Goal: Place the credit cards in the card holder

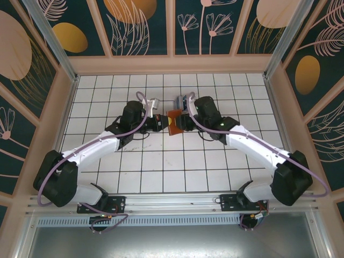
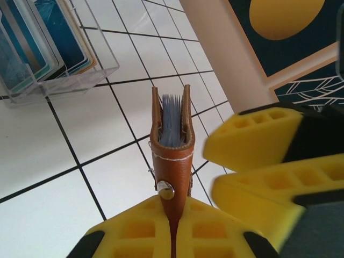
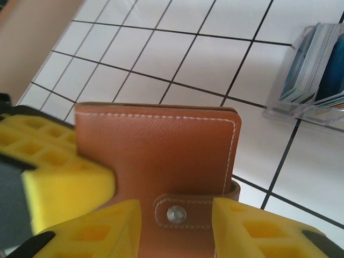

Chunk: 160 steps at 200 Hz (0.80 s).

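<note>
The reddish-brown card holder hangs upright above the tiles between the two arms. My left gripper is shut on its lower edge, just below the metal snap. Bluish-grey sheet edges show between the holder's two covers. My right gripper is open in front of the holder's flat face, its fingers standing either side of the snap strap. The credit cards stand in a clear plastic box; they are blue with lighter markings.
The clear box sits on the white tiled floor just behind the grippers. Wooden rails and patterned walls close in the back and sides. Open tiles lie between the arms and their bases.
</note>
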{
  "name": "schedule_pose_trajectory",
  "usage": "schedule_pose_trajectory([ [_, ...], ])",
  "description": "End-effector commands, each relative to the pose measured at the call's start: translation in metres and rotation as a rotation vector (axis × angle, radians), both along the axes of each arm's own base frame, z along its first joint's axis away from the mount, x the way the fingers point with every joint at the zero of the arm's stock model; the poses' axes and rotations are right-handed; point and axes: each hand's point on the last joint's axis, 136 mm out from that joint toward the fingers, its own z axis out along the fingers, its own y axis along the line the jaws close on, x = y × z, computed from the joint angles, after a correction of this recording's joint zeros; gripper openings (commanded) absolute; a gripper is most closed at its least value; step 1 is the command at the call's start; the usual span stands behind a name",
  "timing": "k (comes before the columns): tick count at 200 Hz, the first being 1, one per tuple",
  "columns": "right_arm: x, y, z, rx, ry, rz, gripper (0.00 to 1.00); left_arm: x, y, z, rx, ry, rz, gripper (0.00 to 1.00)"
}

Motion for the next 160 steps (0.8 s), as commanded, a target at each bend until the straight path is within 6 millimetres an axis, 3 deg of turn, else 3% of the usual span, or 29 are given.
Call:
schedule_pose_trajectory([
  [1,-0.003,0.002,-0.009,-0.043,0.06,-0.032,0.43,-0.001,0.001,0.013,-0.033,-0.026,0.009,0.0],
  [31,-0.005,0.008,-0.02,-0.058,0.105,-0.042,0.44,-0.005,-0.005,0.02,-0.069,-0.023,-0.029,0.0],
  [62,0.004,-0.003,-0.032,-0.144,0.112,-0.14,0.42,-0.004,-0.007,0.022,-0.077,-0.022,-0.036,0.0],
  [141,0.017,-0.02,-0.031,-0.247,0.058,-0.257,0.03,0.004,0.0,0.005,-0.005,0.006,0.019,0.0],
  [160,0.013,-0.021,-0.023,-0.221,0.037,-0.242,0.0,0.003,0.004,0.003,0.014,0.008,0.033,0.0],
])
